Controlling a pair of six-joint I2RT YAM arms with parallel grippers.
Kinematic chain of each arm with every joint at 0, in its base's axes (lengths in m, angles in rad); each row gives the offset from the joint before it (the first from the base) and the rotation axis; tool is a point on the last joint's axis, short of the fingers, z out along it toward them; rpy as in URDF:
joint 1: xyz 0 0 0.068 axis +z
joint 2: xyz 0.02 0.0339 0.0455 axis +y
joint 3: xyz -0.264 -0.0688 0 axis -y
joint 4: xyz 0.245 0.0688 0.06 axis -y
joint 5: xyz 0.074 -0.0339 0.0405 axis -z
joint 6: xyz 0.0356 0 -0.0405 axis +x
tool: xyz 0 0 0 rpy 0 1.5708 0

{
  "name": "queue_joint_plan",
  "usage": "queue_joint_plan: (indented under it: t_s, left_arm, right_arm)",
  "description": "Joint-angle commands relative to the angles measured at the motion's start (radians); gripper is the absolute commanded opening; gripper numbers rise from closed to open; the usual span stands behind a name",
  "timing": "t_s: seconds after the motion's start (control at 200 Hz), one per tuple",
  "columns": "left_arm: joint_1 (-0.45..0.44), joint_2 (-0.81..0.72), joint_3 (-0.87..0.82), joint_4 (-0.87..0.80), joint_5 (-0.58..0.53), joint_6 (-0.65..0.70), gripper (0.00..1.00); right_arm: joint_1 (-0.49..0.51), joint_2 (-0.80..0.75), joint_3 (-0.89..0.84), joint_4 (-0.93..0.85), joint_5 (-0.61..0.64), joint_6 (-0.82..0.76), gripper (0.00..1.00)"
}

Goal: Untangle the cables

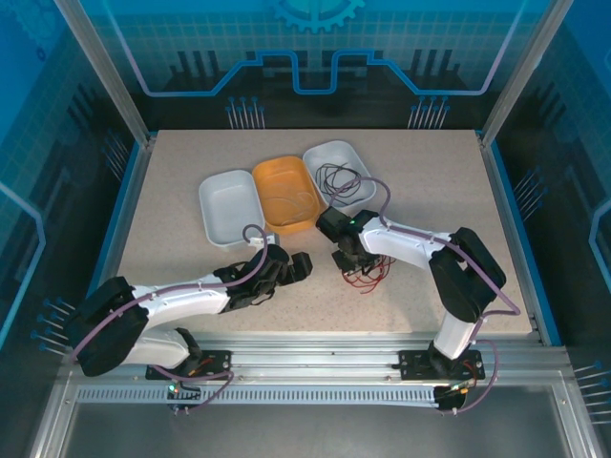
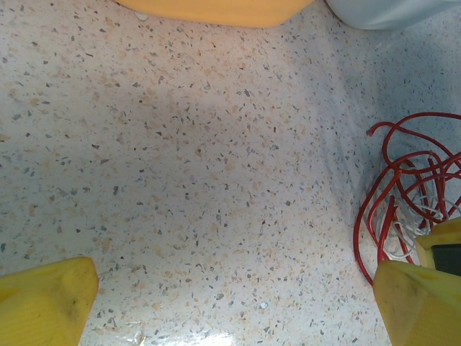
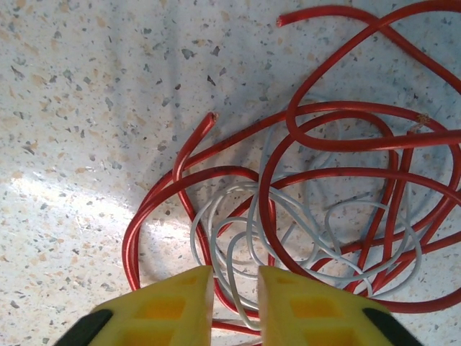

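Right tool [image 3: 235, 280] jaws narrowly apart over red cable [image 3: 403, 140], white cable [image 3: 194, 241] tangle

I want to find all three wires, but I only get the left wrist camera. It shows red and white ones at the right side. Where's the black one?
Observer: The black cable lies looped in the grey tray at the right end of the row, away from the other two.
Operator: What's the other arm doing?
Observer: The right gripper hangs just over the bunch of red cable and white cable, its jaws a narrow gap apart.
Operator: Any more trays?
Observer: Yes, a third tray, grey, sits left of the orange tray.
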Motion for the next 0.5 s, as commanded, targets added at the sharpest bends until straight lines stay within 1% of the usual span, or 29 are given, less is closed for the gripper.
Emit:
queue_joint_plan:
  t_s: [0.0, 0.075, 0.195, 0.275, 0.34, 0.47, 0.495]
  left_arm:
    - [0.006, -0.005, -0.012, 0.008, -0.008, -0.007, 0.99]
    - [0.007, -0.005, -0.013, 0.008, -0.005, -0.009, 0.99]
    - [0.006, -0.006, -0.013, 0.008, -0.008, -0.009, 0.99]
    - [0.006, -0.005, -0.012, 0.008, -0.007, -0.009, 0.99]
    - [0.007, -0.003, -0.009, 0.008, -0.003, -0.005, 0.99]
    - [0.007, 0.012, 0.008, 0.012, 0.024, 0.022, 0.99]
    - [0.007, 0.015, 0.014, 0.014, 0.031, 0.028, 0.99]
  right_arm:
    - [-0.007, 0.012, -0.014, -0.005, 0.013, 0.003, 0.26]
    - [-0.011, 0.015, -0.02, -0.003, 0.013, 0.003, 0.26]
    - [-0.017, 0.028, -0.028, -0.008, 0.009, -0.001, 0.22]
    - [-0.016, 0.027, -0.028, -0.015, 0.01, 0.004, 0.12]
    - [-0.013, 0.011, -0.028, -0.016, 0.005, 0.006, 0.07]
    - [-0.001, -0.056, -0.004, -0.036, -0.011, 0.006, 0.0]
    - [0.002, -0.074, 0.003, -0.041, -0.013, 0.006, 0.0]
